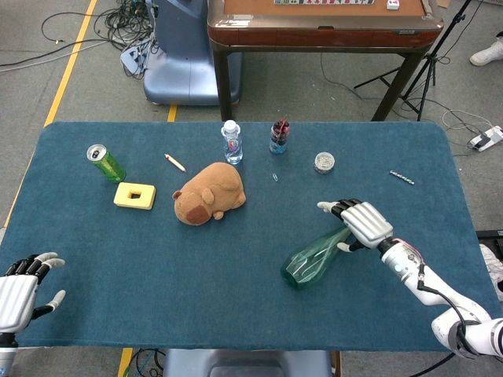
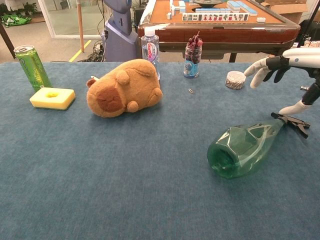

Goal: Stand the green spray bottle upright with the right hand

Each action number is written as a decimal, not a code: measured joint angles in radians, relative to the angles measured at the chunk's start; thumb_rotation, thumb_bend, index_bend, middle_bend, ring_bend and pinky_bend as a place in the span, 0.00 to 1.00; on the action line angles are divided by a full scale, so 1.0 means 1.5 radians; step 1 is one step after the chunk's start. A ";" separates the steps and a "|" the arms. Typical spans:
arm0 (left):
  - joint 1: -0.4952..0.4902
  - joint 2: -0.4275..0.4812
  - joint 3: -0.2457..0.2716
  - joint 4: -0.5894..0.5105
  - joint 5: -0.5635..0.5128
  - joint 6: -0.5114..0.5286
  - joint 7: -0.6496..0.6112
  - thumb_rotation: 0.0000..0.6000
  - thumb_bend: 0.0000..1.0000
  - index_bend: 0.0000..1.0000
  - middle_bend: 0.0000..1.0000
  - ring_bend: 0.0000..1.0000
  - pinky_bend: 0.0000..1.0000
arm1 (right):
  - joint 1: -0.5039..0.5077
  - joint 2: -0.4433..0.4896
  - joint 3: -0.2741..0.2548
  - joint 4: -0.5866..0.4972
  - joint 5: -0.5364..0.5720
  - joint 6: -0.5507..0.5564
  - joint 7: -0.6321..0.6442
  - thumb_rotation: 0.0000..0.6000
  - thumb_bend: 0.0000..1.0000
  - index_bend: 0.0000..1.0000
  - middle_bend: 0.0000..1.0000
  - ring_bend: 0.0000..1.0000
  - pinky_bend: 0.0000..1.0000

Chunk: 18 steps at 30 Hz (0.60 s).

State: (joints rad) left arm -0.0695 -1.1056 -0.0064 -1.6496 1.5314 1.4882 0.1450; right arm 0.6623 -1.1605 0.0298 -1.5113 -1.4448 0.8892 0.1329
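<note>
The green spray bottle (image 1: 314, 258) (image 2: 244, 148) lies on its side on the blue table, base toward the front, black nozzle (image 2: 293, 123) pointing to the right rear. My right hand (image 1: 363, 222) (image 2: 286, 64) hovers just over the nozzle end with its fingers apart and nothing in it; the thumb (image 2: 296, 107) hangs a little above the trigger without touching. My left hand (image 1: 20, 295) hovers over the near left edge of the table, fingers apart and empty. It shows only in the head view.
A brown plush animal (image 1: 210, 193) lies mid-table, with a yellow sponge (image 1: 134, 195) and a green can (image 1: 104, 162) to its left. A small water bottle (image 1: 231, 142), a jar of pens (image 1: 279, 137) and a small round tin (image 1: 324, 162) stand behind.
</note>
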 measured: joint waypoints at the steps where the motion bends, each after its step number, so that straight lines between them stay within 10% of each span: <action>1: -0.001 0.000 0.000 -0.001 0.001 -0.001 0.000 1.00 0.26 0.34 0.25 0.21 0.23 | -0.002 -0.005 -0.001 0.013 0.004 -0.001 -0.005 1.00 0.12 0.12 0.22 0.18 0.26; 18: 0.002 0.000 0.004 -0.006 0.000 -0.001 0.002 1.00 0.26 0.34 0.25 0.21 0.23 | -0.006 -0.129 -0.021 0.189 0.008 -0.039 -0.049 1.00 0.11 0.09 0.19 0.16 0.26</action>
State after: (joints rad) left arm -0.0665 -1.1053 -0.0002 -1.6582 1.5317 1.4860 0.1485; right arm 0.6538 -1.3543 -0.0016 -1.2275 -1.4334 0.8309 0.0594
